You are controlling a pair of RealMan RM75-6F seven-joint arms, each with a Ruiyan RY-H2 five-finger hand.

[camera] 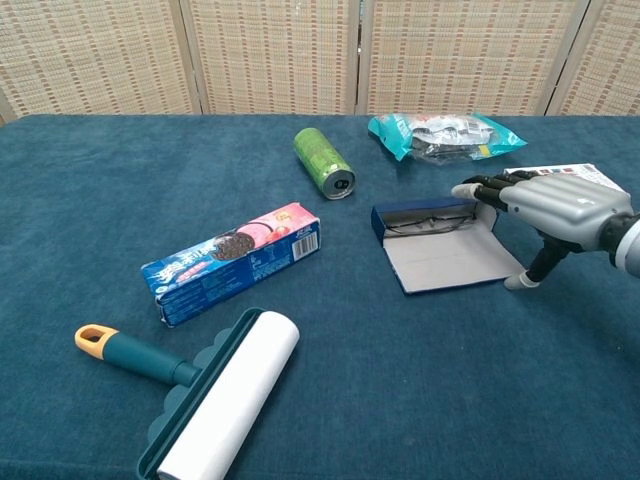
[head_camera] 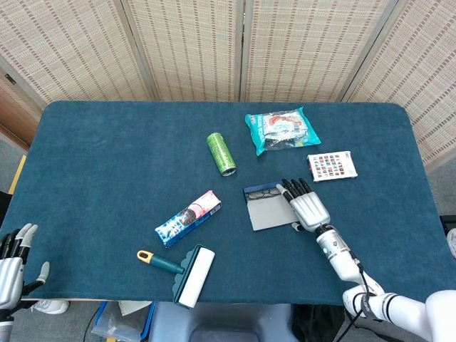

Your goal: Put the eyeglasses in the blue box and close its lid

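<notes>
The blue box lies open near the table's middle right, and its grey-lined lid is folded flat toward me. The eyeglasses sit inside the box's tray. My right hand is at the box's right end, fingers stretched out with their tips against that end. Its thumb points down to the cloth beside the lid's right corner, and it holds nothing. My left hand hangs off the table's front left corner, fingers spread and empty.
A green can lies behind the box to the left, and a teal snack bag and a colour card lie behind it to the right. A cookie pack and a lint roller occupy the front left.
</notes>
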